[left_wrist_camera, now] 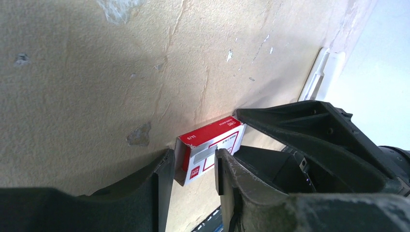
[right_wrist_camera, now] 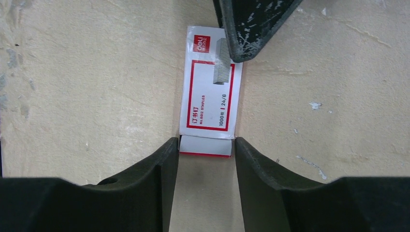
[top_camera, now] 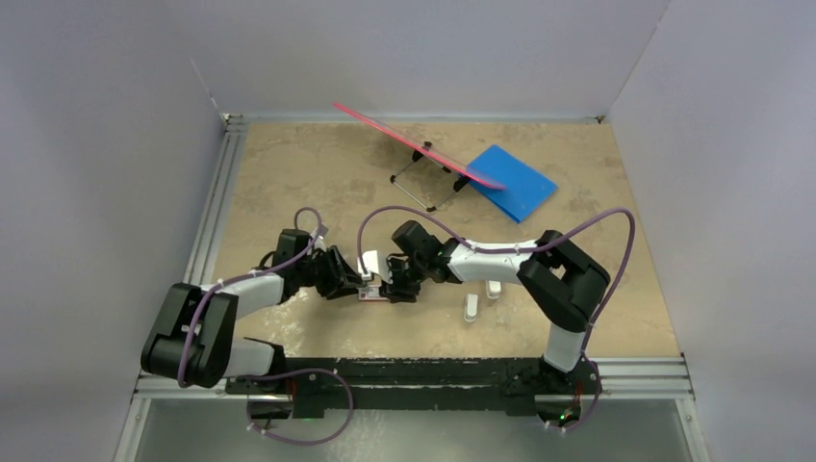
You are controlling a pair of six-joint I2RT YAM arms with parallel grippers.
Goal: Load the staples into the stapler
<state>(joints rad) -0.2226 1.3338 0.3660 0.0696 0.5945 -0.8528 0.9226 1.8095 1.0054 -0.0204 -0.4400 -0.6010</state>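
Note:
The staples' red-and-white cardboard box (top_camera: pixel 371 295) lies flat on the table between both grippers; the staples themselves are hidden inside it. My right gripper (right_wrist_camera: pixel 206 145) has its fingertips pressed against both sides of the box's (right_wrist_camera: pixel 209 92) near end. From the other end comes my left gripper (left_wrist_camera: pixel 193 162), jaws apart. One of its fingertips (right_wrist_camera: pixel 237 46) rests on the box's (left_wrist_camera: pixel 212 140) top face and the other stands beside the open end. Two white staplers (top_camera: pixel 471 306) (top_camera: pixel 494 289) lie to the right of the right gripper (top_camera: pixel 395 286), untouched.
A pink board (top_camera: pixel 414 144) leans on a wire stand (top_camera: pixel 423 188) at the back, next to a blue sheet (top_camera: pixel 515 181). A small white piece (top_camera: pixel 369 262) lies just behind the left gripper (top_camera: pixel 356 279). Metal rails (top_camera: pixel 214 221) edge the table on the left and at the front.

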